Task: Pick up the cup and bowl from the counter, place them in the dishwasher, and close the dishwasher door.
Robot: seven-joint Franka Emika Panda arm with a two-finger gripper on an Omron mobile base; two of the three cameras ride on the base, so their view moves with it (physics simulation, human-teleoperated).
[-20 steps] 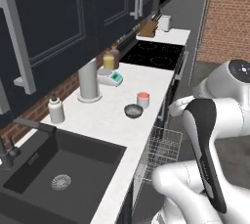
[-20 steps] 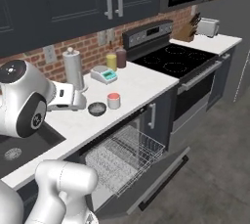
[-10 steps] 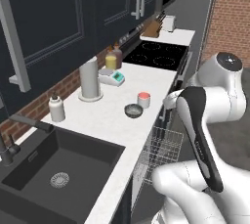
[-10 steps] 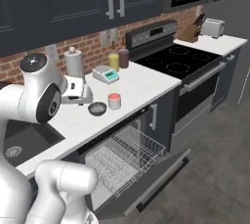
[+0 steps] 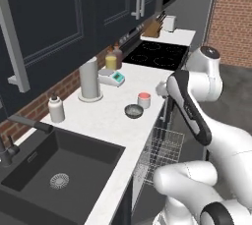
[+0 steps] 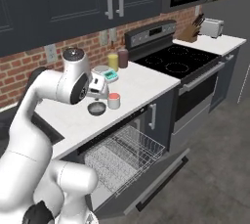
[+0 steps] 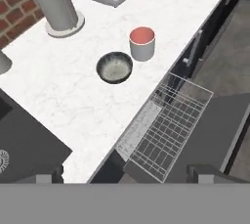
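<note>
Arm swung in over counter (image 5: 118,108) since a second ago; pick not started. Dishwasher door (image 6: 158,181) down, rack out. Bowl (image 7: 114,67) beside cup (image 7: 142,43), untouched. Gripper (image 7: 125,174) probably spread, empty.

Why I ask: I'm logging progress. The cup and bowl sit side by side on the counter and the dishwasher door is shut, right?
Not quite. The cup and bowl do sit side by side on the counter, but the dishwasher door is dropped open with the wire rack pulled out, as the right base view shows.
</note>
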